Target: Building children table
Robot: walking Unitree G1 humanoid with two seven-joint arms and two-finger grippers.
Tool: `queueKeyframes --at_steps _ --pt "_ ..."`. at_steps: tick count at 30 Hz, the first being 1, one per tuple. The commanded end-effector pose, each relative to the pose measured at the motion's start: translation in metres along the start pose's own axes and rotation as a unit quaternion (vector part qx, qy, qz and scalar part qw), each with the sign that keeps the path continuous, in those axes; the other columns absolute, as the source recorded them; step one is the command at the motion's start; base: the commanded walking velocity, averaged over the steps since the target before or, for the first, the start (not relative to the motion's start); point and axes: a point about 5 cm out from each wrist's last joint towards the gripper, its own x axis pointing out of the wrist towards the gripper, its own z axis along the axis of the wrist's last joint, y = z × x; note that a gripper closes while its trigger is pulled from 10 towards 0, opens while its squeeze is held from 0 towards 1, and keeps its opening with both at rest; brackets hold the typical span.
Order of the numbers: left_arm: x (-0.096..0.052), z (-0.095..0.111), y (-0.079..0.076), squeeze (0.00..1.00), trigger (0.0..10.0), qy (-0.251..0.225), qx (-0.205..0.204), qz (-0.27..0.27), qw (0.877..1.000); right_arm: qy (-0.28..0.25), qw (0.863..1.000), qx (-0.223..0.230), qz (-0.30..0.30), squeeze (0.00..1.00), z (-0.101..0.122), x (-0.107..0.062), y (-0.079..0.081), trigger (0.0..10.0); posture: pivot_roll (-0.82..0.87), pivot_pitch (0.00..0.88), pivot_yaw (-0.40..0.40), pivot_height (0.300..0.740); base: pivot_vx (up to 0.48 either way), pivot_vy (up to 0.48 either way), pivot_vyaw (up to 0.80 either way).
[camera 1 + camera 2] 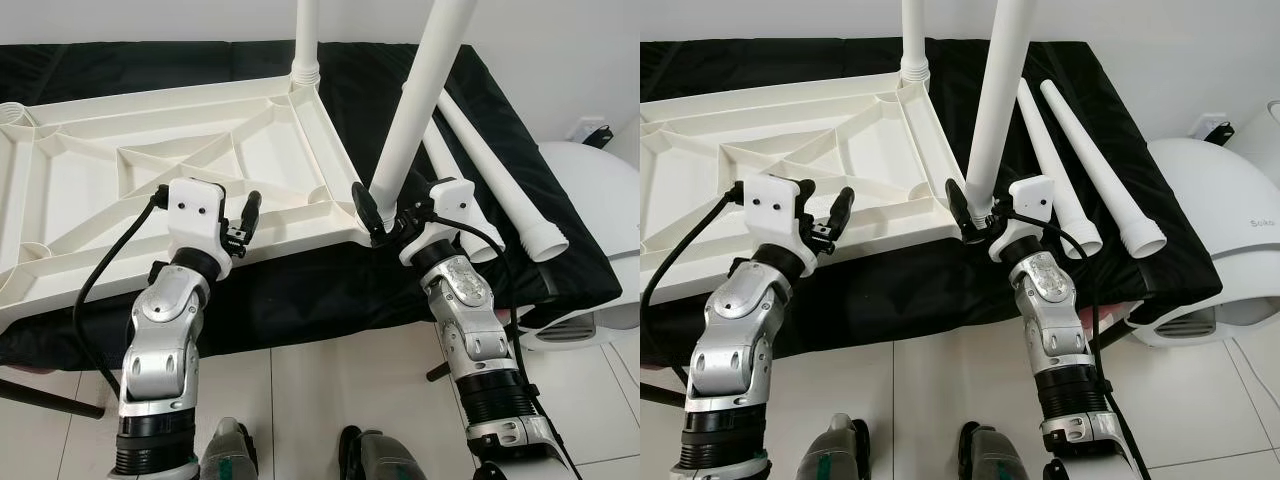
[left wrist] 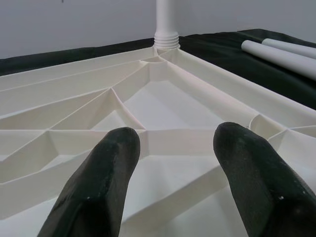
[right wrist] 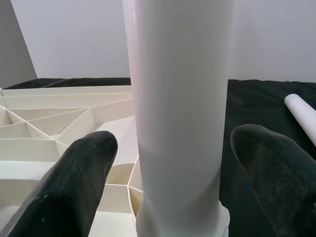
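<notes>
Right hand (image 1: 383, 222) spread wide around upright white leg (image 1: 415, 110), not touching. Left hand (image 1: 240, 222) released, hovering above upturned tabletop (image 1: 140, 180) on black worktop (image 1: 300, 280).

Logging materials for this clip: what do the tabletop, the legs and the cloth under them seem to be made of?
Tabletop: looks like moulded white plastic, satin, given the ribbed webbing underneath. Legs: likely the same plastic; hollow open ends, one with a threaded collar. Cloth: black fabric, slightly shiny, with wrinkles and a draped edge.

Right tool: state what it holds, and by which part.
Nothing is clamped: the right tool is open, its fingers either side of the table leg near its base, gaps showing.
</notes>
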Motion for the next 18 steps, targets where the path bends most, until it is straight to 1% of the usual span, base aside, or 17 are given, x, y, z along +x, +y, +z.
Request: queueKeyframes --at_steps 1,5,18 --pt "-0.002 0.002 -0.003 0.00 10.0 -0.010 0.003 -0.003 1.000 0.001 1.000 -0.004 -0.003 0.00 -0.001 -0.003 -0.001 10.0 0.04 0.119 -0.046 0.740 0.000 0.000 0.00" --pt "-0.003 0.001 -0.010 0.00 10.0 -0.007 0.022 -0.036 0.999 0.003 1.000 -0.006 -0.003 0.00 -0.002 -0.003 -0.001 10.0 0.04 0.121 -0.044 0.740 0.000 0.000 0.00" --pt "-0.003 -0.004 -0.016 0.00 10.0 0.001 0.038 -0.062 0.997 0.003 1.000 -0.006 -0.004 0.00 -0.001 -0.003 -0.002 10.0 0.04 0.130 -0.041 0.740 0.000 0.000 0.00"
